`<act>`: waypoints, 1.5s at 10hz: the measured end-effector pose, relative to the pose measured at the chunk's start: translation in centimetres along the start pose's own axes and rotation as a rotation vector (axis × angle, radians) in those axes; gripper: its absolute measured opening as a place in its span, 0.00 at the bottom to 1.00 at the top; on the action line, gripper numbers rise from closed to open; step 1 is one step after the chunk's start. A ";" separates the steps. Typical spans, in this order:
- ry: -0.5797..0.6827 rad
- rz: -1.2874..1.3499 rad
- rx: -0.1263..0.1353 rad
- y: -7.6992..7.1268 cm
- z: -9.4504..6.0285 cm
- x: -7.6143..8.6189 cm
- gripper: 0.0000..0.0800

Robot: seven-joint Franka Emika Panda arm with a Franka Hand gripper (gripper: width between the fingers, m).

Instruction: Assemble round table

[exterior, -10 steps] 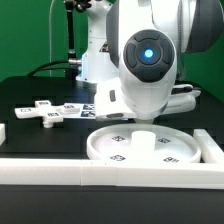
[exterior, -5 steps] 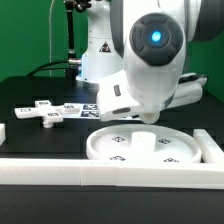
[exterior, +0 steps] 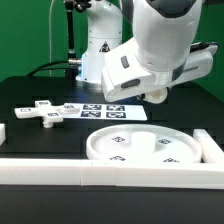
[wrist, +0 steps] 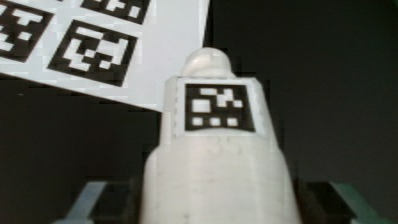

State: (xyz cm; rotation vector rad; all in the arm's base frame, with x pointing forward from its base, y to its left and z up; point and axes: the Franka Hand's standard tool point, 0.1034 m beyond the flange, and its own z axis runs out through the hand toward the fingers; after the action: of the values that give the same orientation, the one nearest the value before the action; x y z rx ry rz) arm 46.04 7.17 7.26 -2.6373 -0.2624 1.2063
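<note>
In the wrist view a white cylindrical post [wrist: 217, 150] with a black-and-white tag stands between my fingers [wrist: 89, 200], and my gripper [wrist: 214, 205] is shut on it. In the exterior view the gripper [exterior: 155, 97] hangs above the table, up and behind the large rimmed round disc [exterior: 150, 148], which lies flat at the front. The hand mostly hides the post there. The small cross-shaped foot [exterior: 45, 112] lies on the black table at the exterior view's left.
The marker board [exterior: 105, 110] lies flat behind the disc and also shows in the wrist view [wrist: 80, 40]. Long white rails run along the front [exterior: 110, 176] and at the exterior view's right [exterior: 210, 145]. The robot base stands at the back.
The arm has risen and swung toward the exterior view's right, away from the middle of the disc. The gripper now sits well above the disc.
</note>
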 end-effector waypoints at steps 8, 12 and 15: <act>0.504 -0.027 -0.107 0.3 -6.9 0.1 0.51; 0.790 -0.109 -0.212 1.5 -8.8 1.3 0.51; 0.976 -0.140 -0.293 3.1 -10.4 1.7 0.51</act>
State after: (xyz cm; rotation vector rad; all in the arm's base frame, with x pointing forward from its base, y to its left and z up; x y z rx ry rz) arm 55.25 3.32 11.72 -3.0137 -0.4349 -0.2505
